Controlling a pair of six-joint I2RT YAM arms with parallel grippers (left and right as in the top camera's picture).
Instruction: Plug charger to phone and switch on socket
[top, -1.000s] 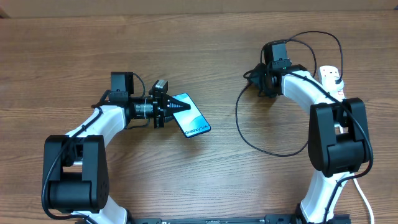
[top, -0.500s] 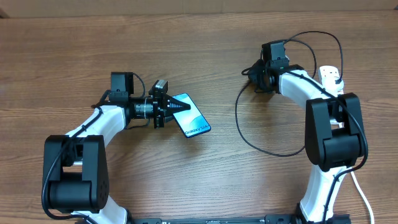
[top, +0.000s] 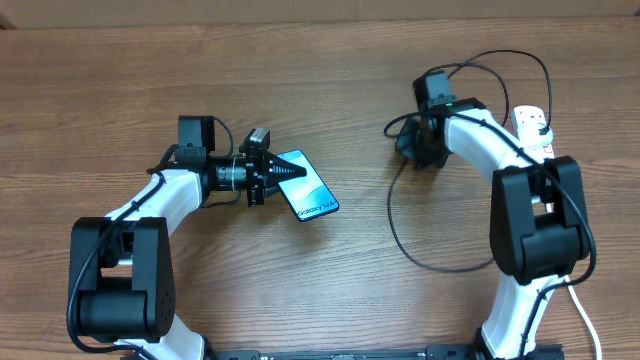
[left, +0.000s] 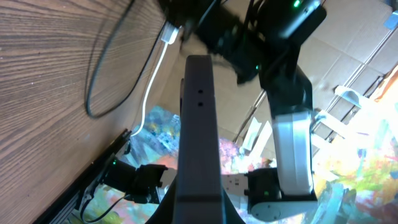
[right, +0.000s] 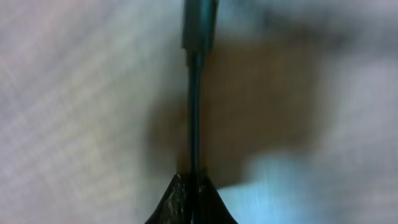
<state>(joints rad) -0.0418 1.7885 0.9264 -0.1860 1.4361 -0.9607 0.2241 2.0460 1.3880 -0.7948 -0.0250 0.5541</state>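
The phone (top: 312, 192), its teal screen lit, is held at one end by my left gripper (top: 290, 172), which is shut on it. In the left wrist view the phone (left: 199, 124) shows edge-on as a dark slab rising from the left gripper (left: 199, 214). My right gripper (top: 406, 140) is shut on the charger (top: 392, 215), a thin black cable looping over the table. In the blurred right wrist view, the cable (right: 194, 112) runs up from the shut right gripper (right: 193, 193) to its connector tip (right: 199, 25). The white socket (top: 533, 122) lies at the far right, partly behind the right arm.
A thick white cord (top: 585, 315) trails off the table's near right edge. The charger's loop spreads between the right gripper and the right arm's base (top: 535, 240). Bare wood lies between the two arms.
My right gripper has shut on the charger cable and shifted slightly toward the near side, pulling the cable's loop with it. The left arm and the phone have not moved.
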